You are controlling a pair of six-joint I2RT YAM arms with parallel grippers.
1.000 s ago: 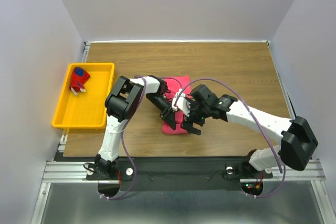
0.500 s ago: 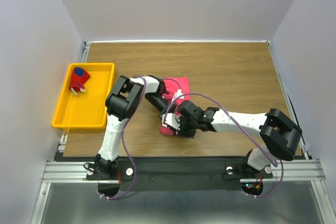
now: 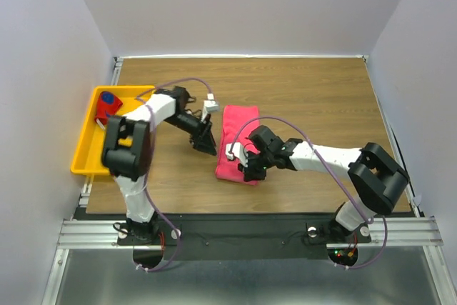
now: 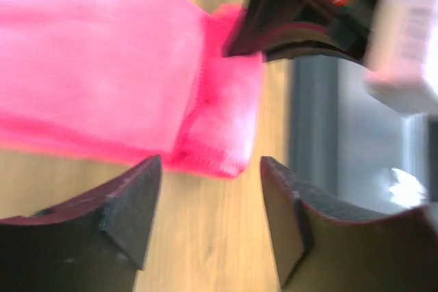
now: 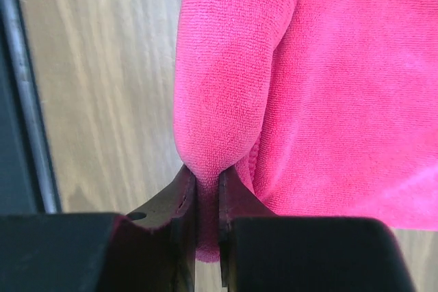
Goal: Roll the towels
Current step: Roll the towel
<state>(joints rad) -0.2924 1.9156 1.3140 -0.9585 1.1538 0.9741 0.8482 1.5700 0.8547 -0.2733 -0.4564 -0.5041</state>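
The left hand (image 3: 206, 145) has swung away from the pink towel (image 3: 240, 123); the right hand (image 3: 251, 171) now pinches it.

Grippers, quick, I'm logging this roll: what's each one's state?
Left gripper: open, holding nothing.
Right gripper: shut on a fold of the pink towel.

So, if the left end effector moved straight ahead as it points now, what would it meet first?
Most likely the pink towel, whose folded corner lies just ahead of the open left end effector. The right end effector, pinching that towel, sits further beyond; depth is unclear.
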